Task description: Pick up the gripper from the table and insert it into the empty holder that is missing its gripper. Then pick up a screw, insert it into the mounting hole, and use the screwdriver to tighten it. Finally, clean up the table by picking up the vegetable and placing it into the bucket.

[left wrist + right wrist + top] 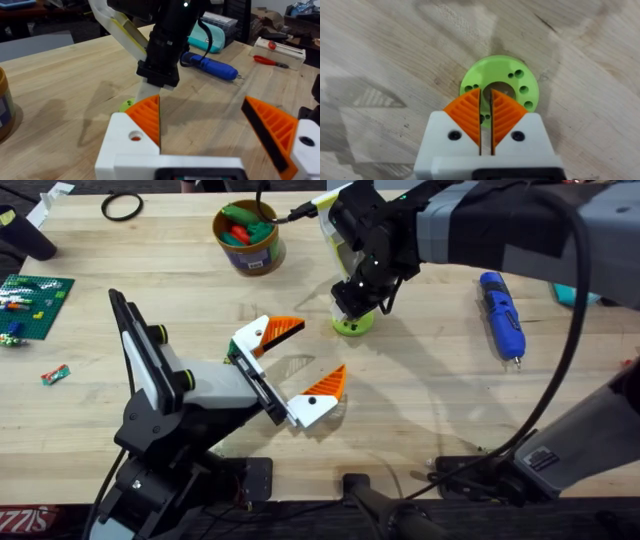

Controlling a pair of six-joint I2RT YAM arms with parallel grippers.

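Wooden desk (420, 395) carries the last step's things: the bucket (250, 238) stands near the far edge with coloured pieces inside, and the screwdriver (502, 313) lies idle toward the right edge. At mid-desk the left gripper (300, 365) gapes empty, while the right gripper (485, 120), pads nearly together, sits over the green disc (498, 89), which lies flat, not yet lifted, so only the cleanup seems left.
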